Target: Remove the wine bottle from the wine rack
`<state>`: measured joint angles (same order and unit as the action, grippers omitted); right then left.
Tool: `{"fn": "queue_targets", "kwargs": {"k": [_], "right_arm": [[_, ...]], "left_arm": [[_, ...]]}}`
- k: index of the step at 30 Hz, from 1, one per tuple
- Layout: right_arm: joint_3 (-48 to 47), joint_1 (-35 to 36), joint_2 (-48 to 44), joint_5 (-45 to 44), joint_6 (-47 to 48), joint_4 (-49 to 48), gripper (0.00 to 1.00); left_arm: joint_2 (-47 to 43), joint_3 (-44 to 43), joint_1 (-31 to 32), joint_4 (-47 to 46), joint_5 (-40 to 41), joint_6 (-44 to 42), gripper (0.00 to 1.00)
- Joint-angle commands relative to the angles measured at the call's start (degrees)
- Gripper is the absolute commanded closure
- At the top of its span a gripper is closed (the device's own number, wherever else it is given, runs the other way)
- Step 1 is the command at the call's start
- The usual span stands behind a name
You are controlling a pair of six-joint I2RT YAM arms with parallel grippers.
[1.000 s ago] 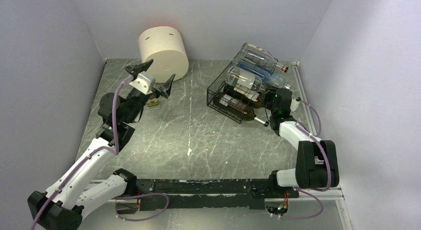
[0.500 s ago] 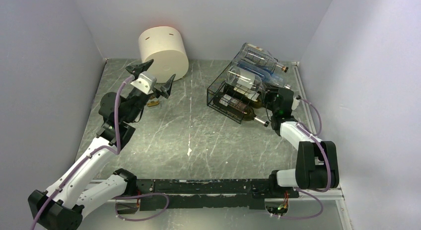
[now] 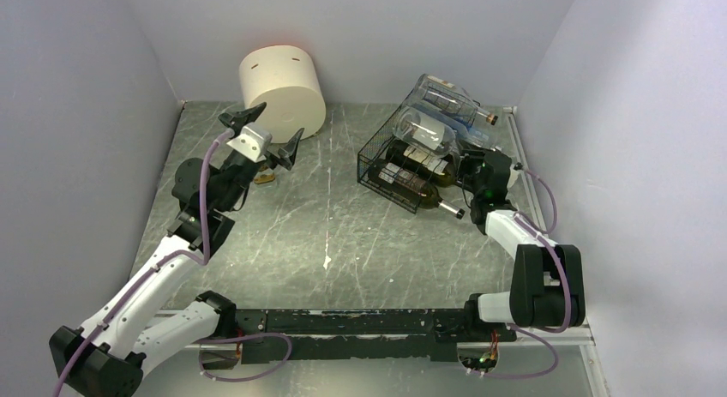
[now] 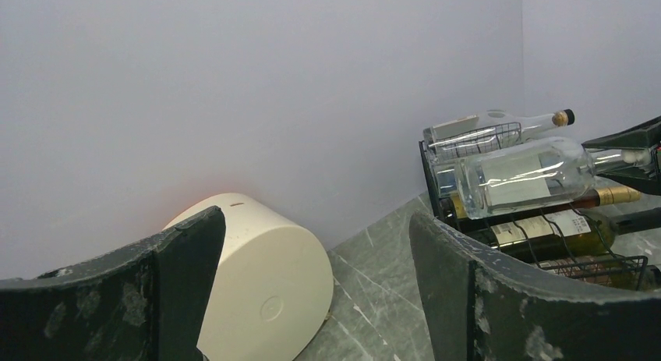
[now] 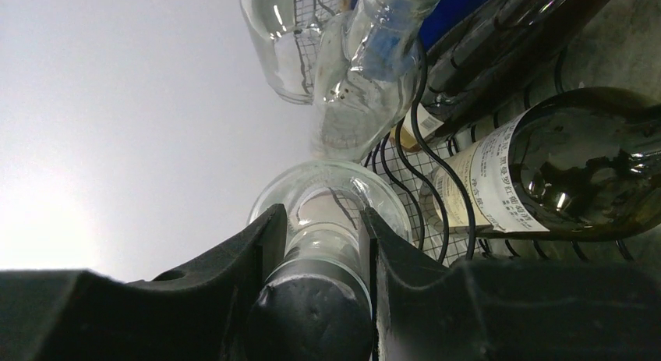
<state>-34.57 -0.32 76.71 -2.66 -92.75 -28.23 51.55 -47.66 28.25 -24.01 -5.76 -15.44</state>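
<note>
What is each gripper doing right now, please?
Left gripper: open, holding nothing.
Right gripper: closed on the neck of the clear bottle.

Cream cylinder near back wall, grey marbled tabletop

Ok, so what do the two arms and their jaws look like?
The left arm and right arm both have white links with black joints and a lilac cable running along each. The jaws are black, broad and tapering to points; the left ones show grey scuffs. A white bracket sits behind the left jaws, and a green light glows at the right wrist.
</note>
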Motion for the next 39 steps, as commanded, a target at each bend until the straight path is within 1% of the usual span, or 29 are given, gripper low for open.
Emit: {"fn": "queue_targets", "kwargs": {"k": [1,9,11,15,20,27,31,39], "right_arm": [[-3.9,-0.5,-3.7,2.2,-5.2,-14.3,1.00],[-8.0,0.2,-4.4,6.0,-4.1,-12.1,1.00],[-8.4,0.5,-4.3,6.1,-4.6,-12.9,1.00],[-11.2,1.8,-3.2,7.3,-5.0,-11.3,1.00],[-15.5,6.6,-1.0,7.5,-4.3,-9.7,1.00],[-22.5,15.6,5.1,7.0,-3.1,-7.3,1.00],[-26.4,20.6,8.2,5.9,-2.0,-5.5,1.00],[-31.8,27.8,13.3,0.9,5.7,0.9,1.00]], "left_arm": [[0.3,-0.2,0.5,-0.9,-0.3,-0.3,0.09],[0.6,-0.2,0.5,-0.7,-0.4,-0.5,0.09],[0.8,-0.3,0.4,-0.7,-0.1,-0.6,0.09],[0.8,-0.4,0.5,-0.6,-0.4,-0.6,0.09],[0.6,-0.1,0.4,-0.8,0.1,-0.8,0.09],[0.1,0.1,0.5,-1.0,1.5,-1.5,0.10],[-0.8,0.5,0.4,-1.4,3.3,-1.9,0.12],[-1.6,1.1,0.5,-2.2,6.9,-1.8,0.14]]}}
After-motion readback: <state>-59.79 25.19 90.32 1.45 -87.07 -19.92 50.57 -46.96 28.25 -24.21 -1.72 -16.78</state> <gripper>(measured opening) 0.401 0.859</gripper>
